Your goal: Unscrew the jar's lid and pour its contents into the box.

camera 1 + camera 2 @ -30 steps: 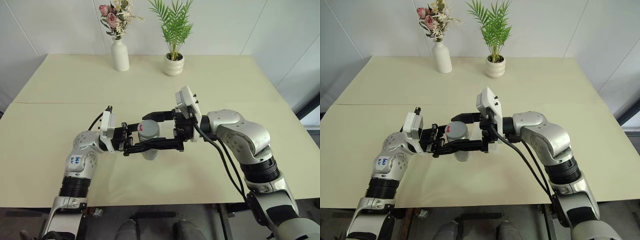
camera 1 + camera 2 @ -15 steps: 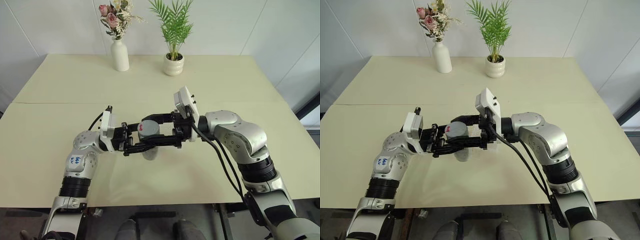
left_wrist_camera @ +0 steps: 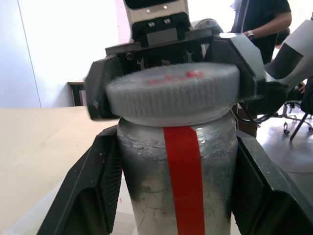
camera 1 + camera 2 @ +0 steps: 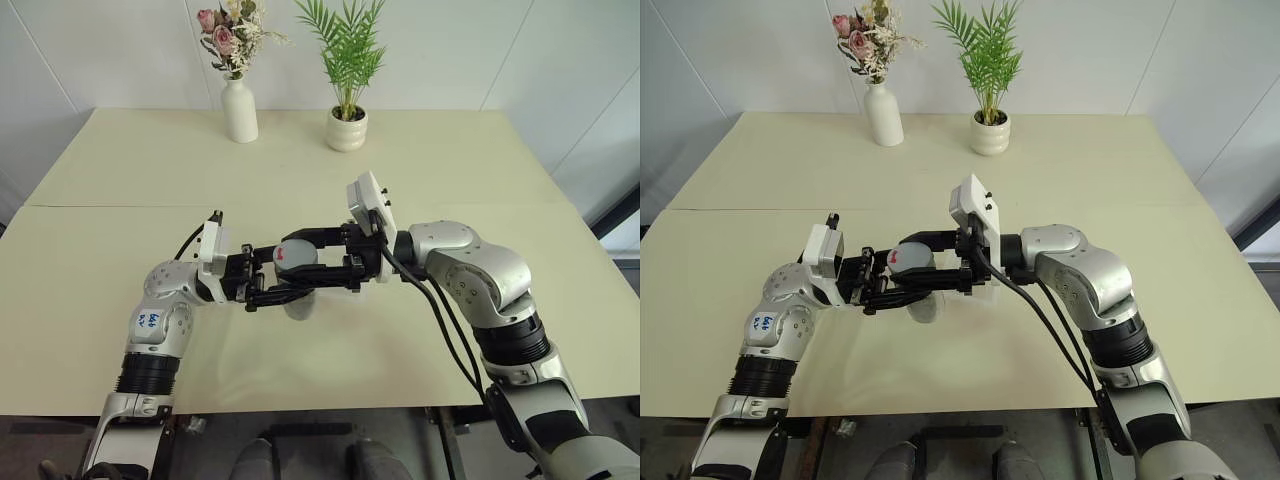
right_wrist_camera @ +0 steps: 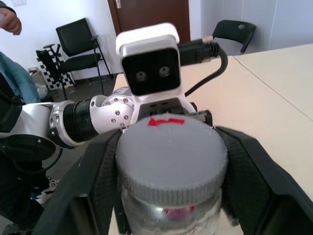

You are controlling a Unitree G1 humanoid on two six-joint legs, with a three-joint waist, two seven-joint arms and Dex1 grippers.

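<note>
Left eye view: the left tool (image 4: 268, 290) reaches across from the left, its two black fingers closed on the body of the jar (image 4: 298, 303), a small clear cylinder held upright above the pale, matte counter (image 4: 120, 170) near its front half. The right tool (image 4: 318, 262) comes in from the right, its fingers clamped on the rim of the lid (image 4: 298, 254), a round, flat grey cap sitting on the jar's mouth.

Left wrist view: the jar's (image 3: 176, 181) wall looks cloudy and scuffed, with a vertical strip of red tape down its side; a black finger (image 3: 93, 191) presses against each flank. The lid's (image 3: 173, 93) edge is finely ribbed, its top carries a small red mark, and it sits slightly tilted on the neck.

Right wrist view: the lid (image 5: 171, 156) is a smooth grey disc with a knurled skirt, gripped on both sides by broad black fingers (image 5: 254, 181).

At the counter's far edge stand a slender white vase (image 4: 240, 110) with pink flowers and a round white pot (image 4: 347, 130) holding a green fern-like plant.
</note>
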